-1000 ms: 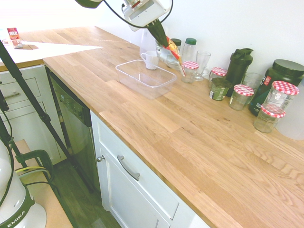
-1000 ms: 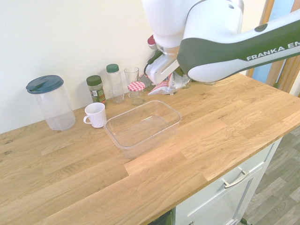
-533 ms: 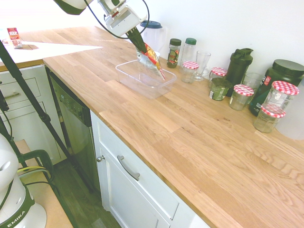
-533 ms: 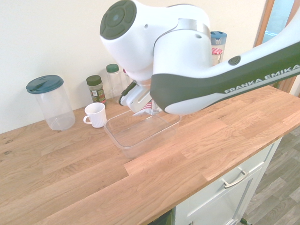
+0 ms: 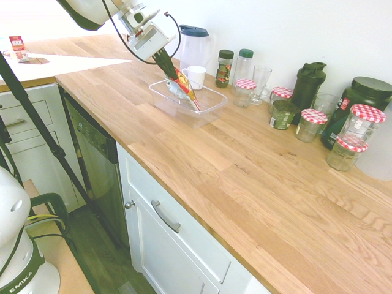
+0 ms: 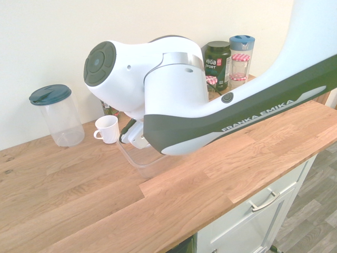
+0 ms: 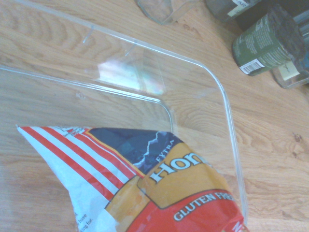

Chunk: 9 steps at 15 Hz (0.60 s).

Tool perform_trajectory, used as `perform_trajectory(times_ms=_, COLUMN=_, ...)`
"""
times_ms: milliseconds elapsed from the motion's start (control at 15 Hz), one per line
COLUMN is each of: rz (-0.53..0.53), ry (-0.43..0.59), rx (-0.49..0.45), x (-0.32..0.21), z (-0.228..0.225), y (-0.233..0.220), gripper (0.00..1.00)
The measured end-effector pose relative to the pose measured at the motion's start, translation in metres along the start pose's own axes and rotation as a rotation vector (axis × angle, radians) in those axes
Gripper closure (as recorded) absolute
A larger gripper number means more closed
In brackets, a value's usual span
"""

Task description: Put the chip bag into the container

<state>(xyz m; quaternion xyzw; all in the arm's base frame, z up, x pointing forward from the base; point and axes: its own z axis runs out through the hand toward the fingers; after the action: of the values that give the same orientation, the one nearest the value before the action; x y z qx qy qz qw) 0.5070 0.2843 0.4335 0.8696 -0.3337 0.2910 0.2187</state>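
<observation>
First exterior view: the hand (image 5: 166, 63) comes down at a slant from the upper left, pinched tight on the top of the chip bag (image 5: 182, 90). The bag hangs below and beyond the fingertips, its long axis sloping on along the line of the hand, and its lower end is already down inside the container (image 5: 208, 111) at the middle. Whether that end touches the floor of the tub I cannot tell from here. So the thing the next move turns on looks settled: the bag lies straight ahead of the hand, over the open tub, not off to a side, and I judge that letting go would drop it in.

The wrist view shows the bag's striped edge and dark panel lying across the container's clear floor, with the rounded rim curving around it. In the second exterior view the arm hides the bag and most of the tub.

Counting what stands on the surface (image 5: 245, 177): one bag, one tub, one white mug (image 5: 195, 76) just behind the tub, one clear pitcher (image 5: 195, 44) with a dark lid, and five jars with red-checked lids (image 5: 313, 124) along the wall to the right.
</observation>
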Motion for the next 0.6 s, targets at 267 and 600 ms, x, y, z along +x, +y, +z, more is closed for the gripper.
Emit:
perform_trajectory(times_ms=267, rz=-0.013, ry=0.005, rx=-0.013, x=-0.009, z=0.007, y=-0.005, gripper=1.0)
perform_trajectory(times_ms=600, rz=-0.022, ry=0.017, rx=-0.035, x=-0.017, z=0.014, y=-0.008, gripper=0.0)
